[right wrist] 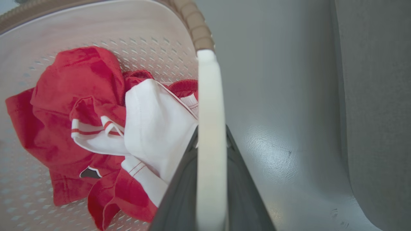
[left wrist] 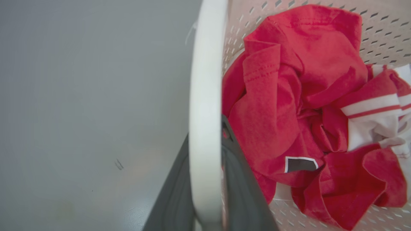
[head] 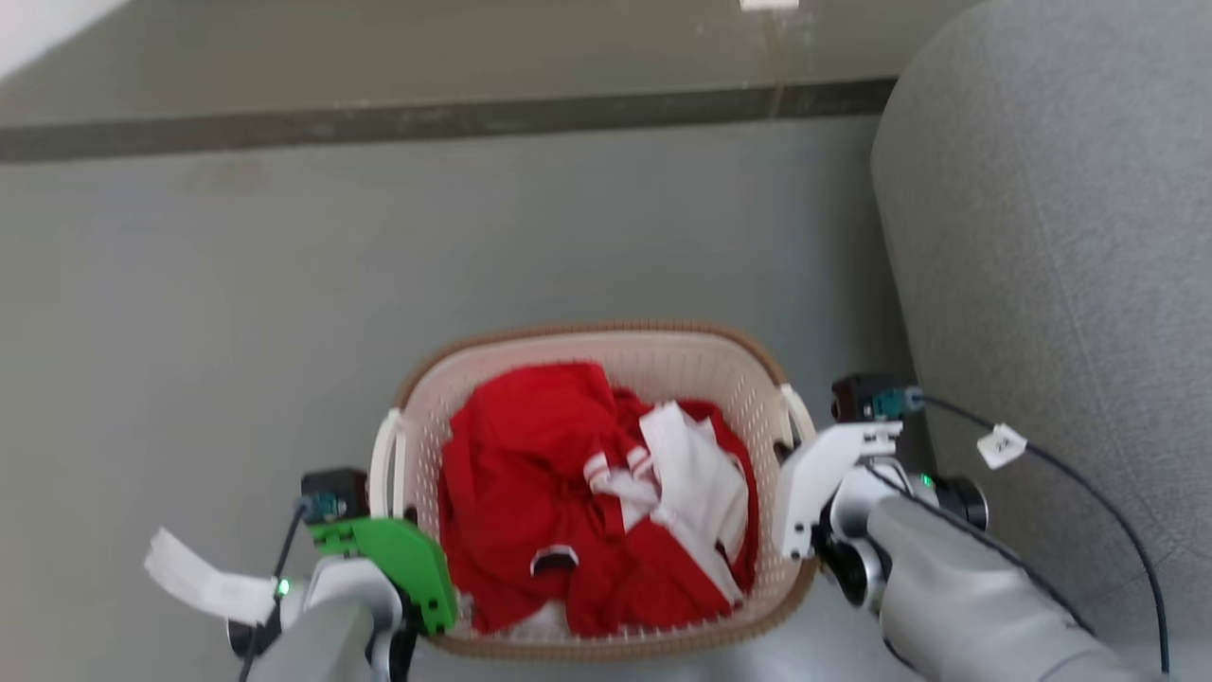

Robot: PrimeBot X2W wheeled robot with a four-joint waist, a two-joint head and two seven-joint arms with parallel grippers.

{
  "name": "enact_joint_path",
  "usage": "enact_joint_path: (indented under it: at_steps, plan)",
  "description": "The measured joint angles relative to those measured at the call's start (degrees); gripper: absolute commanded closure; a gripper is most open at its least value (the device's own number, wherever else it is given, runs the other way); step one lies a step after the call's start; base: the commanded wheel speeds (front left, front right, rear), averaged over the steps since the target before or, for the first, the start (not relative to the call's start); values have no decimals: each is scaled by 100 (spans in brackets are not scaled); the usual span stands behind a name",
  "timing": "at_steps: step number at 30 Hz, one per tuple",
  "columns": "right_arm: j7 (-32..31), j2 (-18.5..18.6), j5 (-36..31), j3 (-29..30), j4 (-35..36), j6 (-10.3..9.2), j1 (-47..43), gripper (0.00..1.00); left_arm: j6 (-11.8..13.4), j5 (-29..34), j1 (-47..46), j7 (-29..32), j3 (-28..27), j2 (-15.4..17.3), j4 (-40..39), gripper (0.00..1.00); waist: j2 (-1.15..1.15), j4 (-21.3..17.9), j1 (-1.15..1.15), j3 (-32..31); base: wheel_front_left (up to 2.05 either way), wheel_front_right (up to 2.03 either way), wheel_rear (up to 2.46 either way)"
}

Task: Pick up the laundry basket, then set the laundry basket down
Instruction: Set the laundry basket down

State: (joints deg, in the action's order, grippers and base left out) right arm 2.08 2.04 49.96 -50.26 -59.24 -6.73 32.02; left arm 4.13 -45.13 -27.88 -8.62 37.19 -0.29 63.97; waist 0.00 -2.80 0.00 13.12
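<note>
**Both claws clamped on the basket's handles**

The laundry basket [head: 663, 365] sits right in front of the robot, low between its two arms, over the grey floor [head: 284, 284]. From here I cannot tell whether its base touches the floor or hangs just above it. It is heaped with a crumpled red garment [head: 530, 474] and a white garment with red stripes [head: 696, 474] on top.

The left gripper [head: 405, 521] pinches the left handle [left wrist: 205, 96], one dark finger [left wrist: 173, 199] outside the white loop and the other inside, against the perforated wall. The right gripper [head: 791, 464] does the same on the right handle [right wrist: 208, 96], its fingers [right wrist: 179, 199] pressed close on either side of the band.

A grey upholstered seat [head: 1042, 237] stands just beside the basket on the robot's right.
</note>
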Motion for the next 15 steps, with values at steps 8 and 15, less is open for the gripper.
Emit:
enact_joint_path:
  at_steps: [8,15]
  plan:
    - [91,2,-2,70,-76,-35,568,100,38,54,-539,-52,-2,23,-12,100,0,17,0,621,0,0,0]
    - [146,2,-5,165,-203,-35,1042,100,52,105,-1002,-59,1,23,-20,100,0,60,0,1183,0,0,0]
